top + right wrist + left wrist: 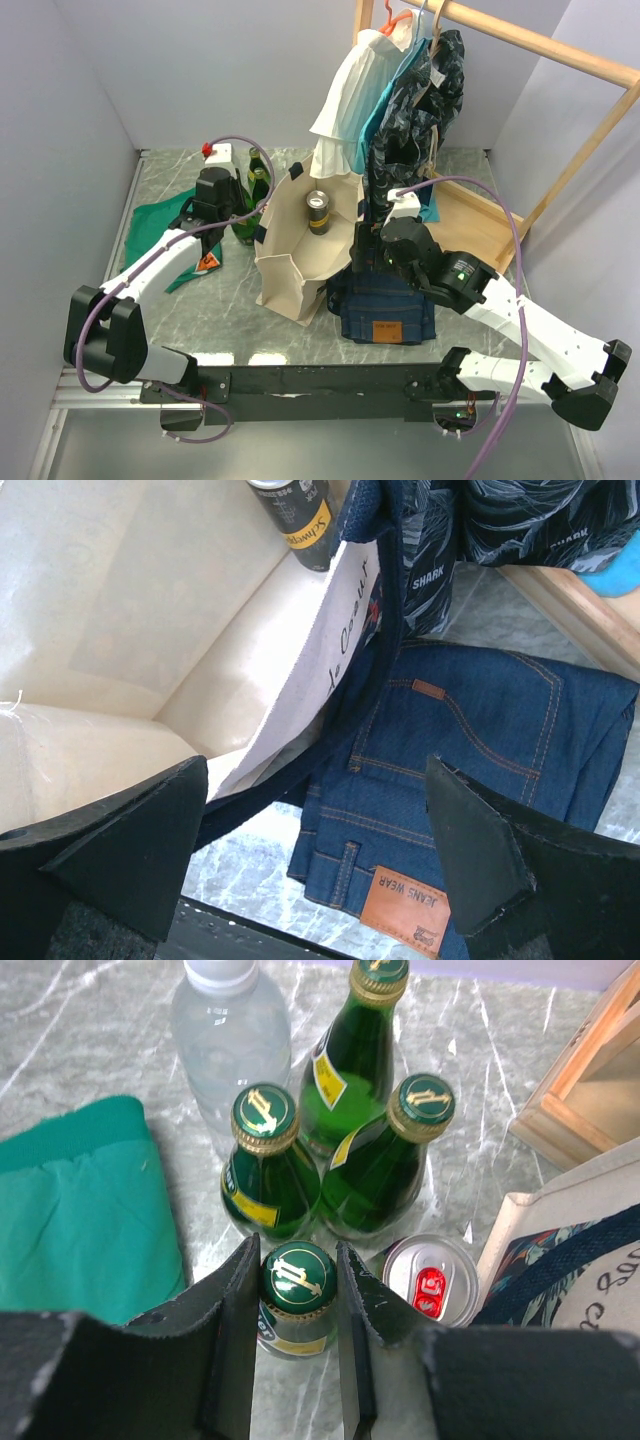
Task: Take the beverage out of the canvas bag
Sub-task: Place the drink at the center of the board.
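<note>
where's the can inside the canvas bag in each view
Top external: can upright inside the bag, just above centre.
Left wrist: not in it; the red-tabbed can there stands outside the bag.
Right wrist: top edge, left of centre, cut off by the frame.
Shared landmark: the bag, in all three.

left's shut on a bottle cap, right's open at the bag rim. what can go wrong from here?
1. The left fingers hold the green bottle only by its cap, tight beside the other bottles and a silver can; a sideways exit may topple them.
2. The right fingers straddle the canvas bag wall; closing may grab cloth, not the dark can inside.
</note>
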